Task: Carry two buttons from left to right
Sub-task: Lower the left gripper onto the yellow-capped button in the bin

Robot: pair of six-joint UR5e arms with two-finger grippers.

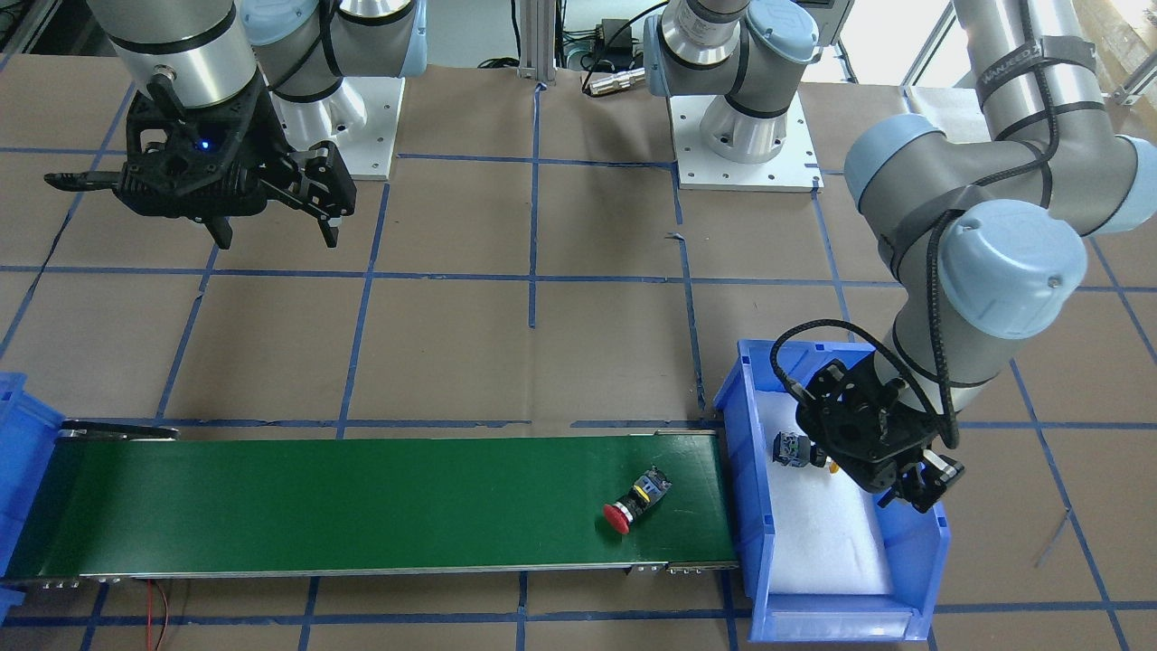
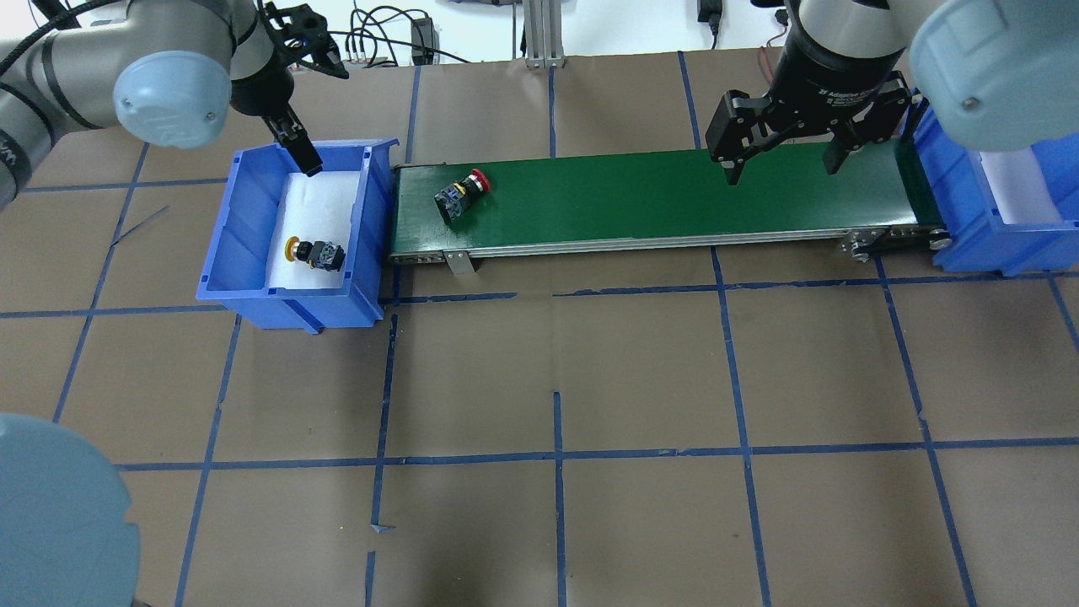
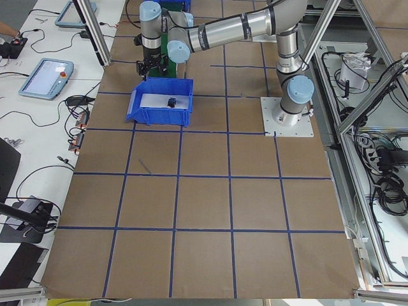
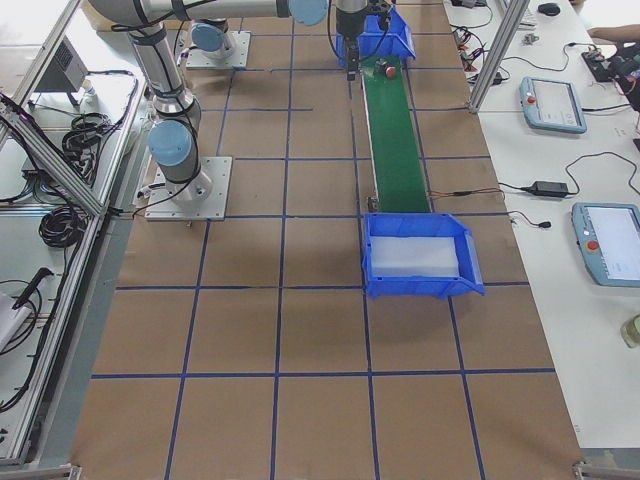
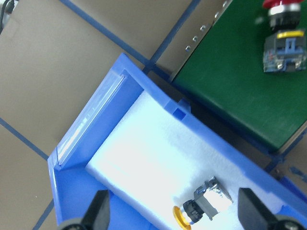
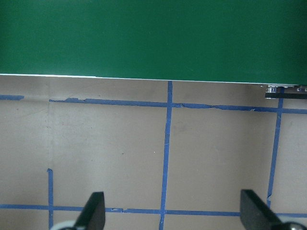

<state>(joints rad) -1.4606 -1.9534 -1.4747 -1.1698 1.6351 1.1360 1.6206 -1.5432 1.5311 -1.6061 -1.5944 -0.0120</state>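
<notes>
Lying on its side on the green conveyor belt, close to the belt's left end, the red-capped button points its cap toward the far edge of the belt, with nothing touching it. The yellow-capped button lies on its side on the white foam pad inside the left blue bin, toward the bin's near end, its cap turned away from the belt. This bin stands just beside the belt's left end. The left gripper hangs above the bin with its fingers spread wide and nothing between them; in its wrist view the yellow-capped button shows on the foam below. The right gripper hangs above the worktop on the near side of the belt's right part, well apart from both buttons, its fingers also spread wide and bare; its wrist view looks down on the belt's near edge and the worktop. The right blue bin, lined with white foam, stands at the belt's right end. The worktop is covered in brown paper crossed by blue tape lines.
</notes>
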